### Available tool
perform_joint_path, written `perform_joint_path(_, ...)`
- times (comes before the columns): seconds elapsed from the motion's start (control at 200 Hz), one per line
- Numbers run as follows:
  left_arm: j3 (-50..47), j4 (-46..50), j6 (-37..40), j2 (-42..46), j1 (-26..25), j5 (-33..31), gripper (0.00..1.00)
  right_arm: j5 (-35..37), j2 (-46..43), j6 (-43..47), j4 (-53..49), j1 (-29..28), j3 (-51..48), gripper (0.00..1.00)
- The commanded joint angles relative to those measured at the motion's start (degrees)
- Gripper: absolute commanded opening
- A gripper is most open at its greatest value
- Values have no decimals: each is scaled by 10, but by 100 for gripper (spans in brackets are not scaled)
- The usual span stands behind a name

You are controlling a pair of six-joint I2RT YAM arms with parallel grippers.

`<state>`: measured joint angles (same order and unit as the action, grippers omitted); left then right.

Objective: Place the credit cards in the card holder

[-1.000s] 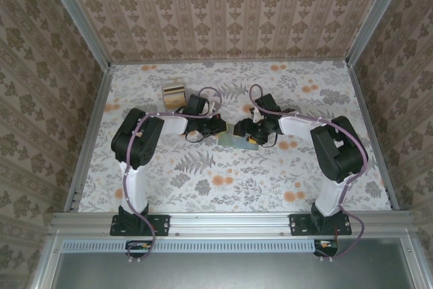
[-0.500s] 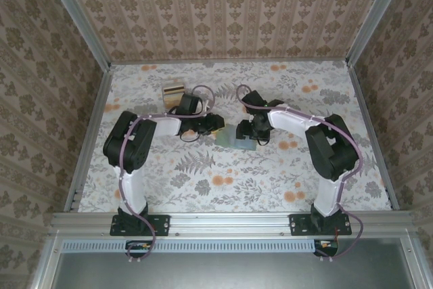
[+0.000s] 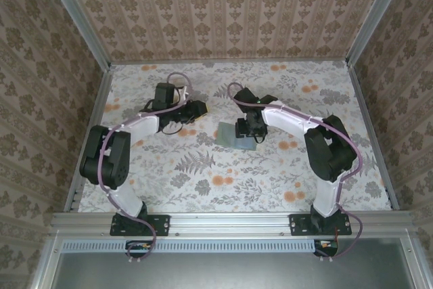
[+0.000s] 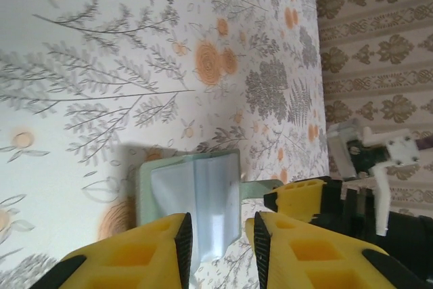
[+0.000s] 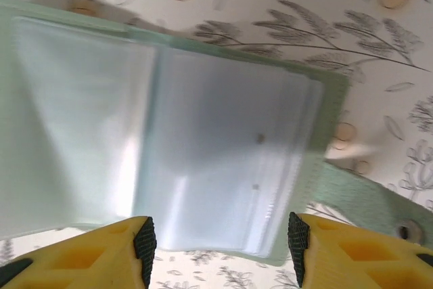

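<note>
The left arm is swinging off toward the far left, so the left gripper [image 3: 198,108] is now hanging apart from the card holder [image 3: 230,133] it was beside a second ago, its fingers parting only narrowly around nothing. The right gripper [image 3: 246,128] is still hovering over the holder's right end, fingers partly open (nothing held). The holder is lying open and flat in the middle of the table [image 3: 203,181], clear pockets facing up, its long axis running left to right and its closing tab [image 5: 365,197] pointing right.

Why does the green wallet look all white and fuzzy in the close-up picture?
Right wrist view: the card holder is very close, so it blurs, and light glares white off its clear pockets. Left wrist view: it looks sharper and casts a soft shadow on the table.
</note>
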<state>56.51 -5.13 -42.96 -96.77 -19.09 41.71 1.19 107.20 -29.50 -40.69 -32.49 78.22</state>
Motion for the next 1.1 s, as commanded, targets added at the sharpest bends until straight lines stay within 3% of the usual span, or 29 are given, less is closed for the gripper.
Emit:
perform_joint_path(0.0, -3, 70, 44, 50, 13, -38, 33, -34, 5, 18, 23, -17, 22, 58)
perform_joint_path(0.29, 7, 191, 79, 139, 72, -130, 35, -26, 79, 47, 27, -33, 62, 68)
perform_joint_path(0.56, -5, 222, 99, 183, 122, -164, 37, 80, 99, 113, 8, -72, 63, 73)
perform_joint_path(0.97, 17, 258, 121, 205, 131, -199, 39, -15, -4, 226, 70, -63, -84, 76)
perform_joint_path(1.095, 13, 256, 137, 204, 132, -211, 38, 42, -57, 219, 127, -61, -123, 78)
